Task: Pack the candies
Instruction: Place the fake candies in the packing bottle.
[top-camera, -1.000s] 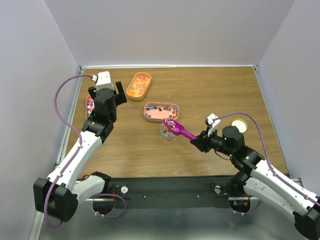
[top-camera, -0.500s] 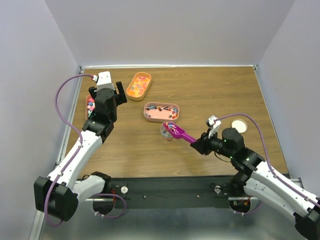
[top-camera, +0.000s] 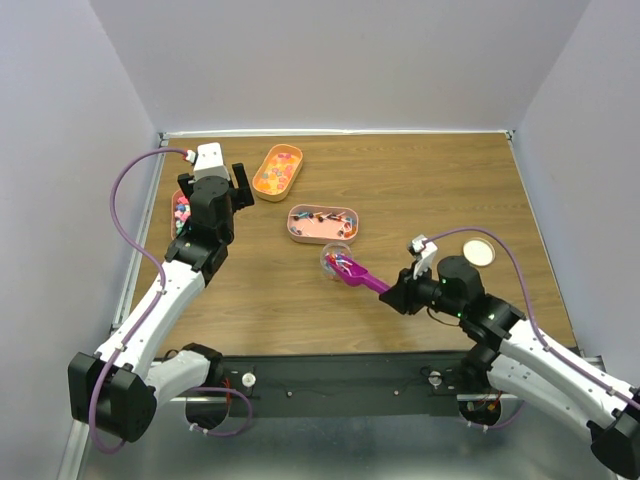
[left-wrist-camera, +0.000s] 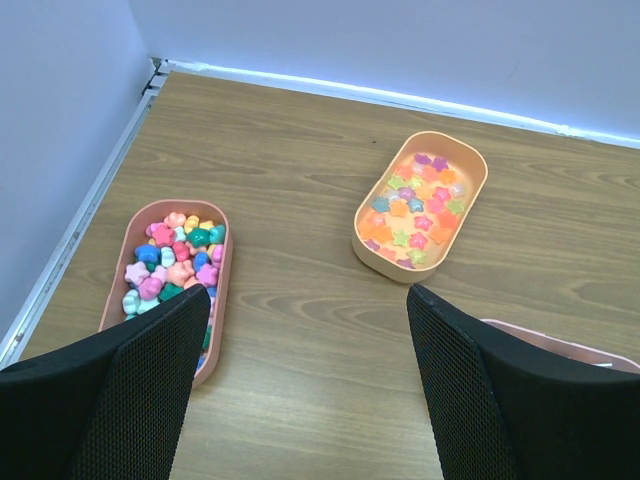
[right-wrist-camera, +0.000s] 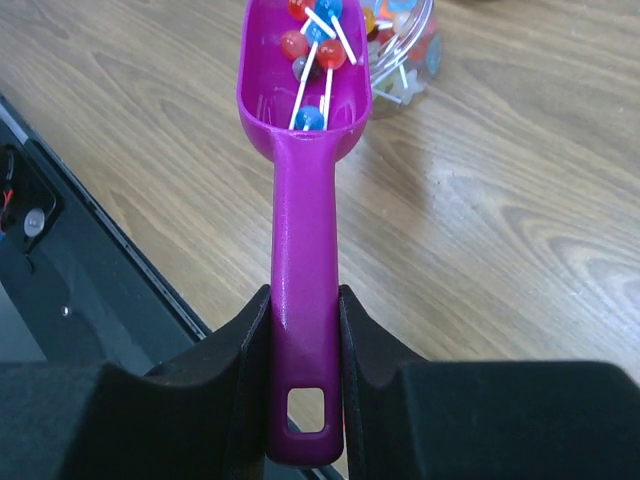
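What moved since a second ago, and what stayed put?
The right claw, shut on the pink scoop, pulled it a little back toward the robot, with the candies still inside it. The left claw stayed open and still, and the trays did not move.

The brown wooden table (top-camera: 420, 190) has three long peach trays on it. The left tray (left-wrist-camera: 224, 270) lies by the left edge, full of pink, blue and green candies (left-wrist-camera: 175, 255). The back tray (left-wrist-camera: 380, 262) lies apart from it, with orange ones inside. The middle tray (top-camera: 305, 237) sits near the centre. A small clear jar (right-wrist-camera: 410, 70) stands just in front of it. A round white lid (top-camera: 478, 252) lies over on the right
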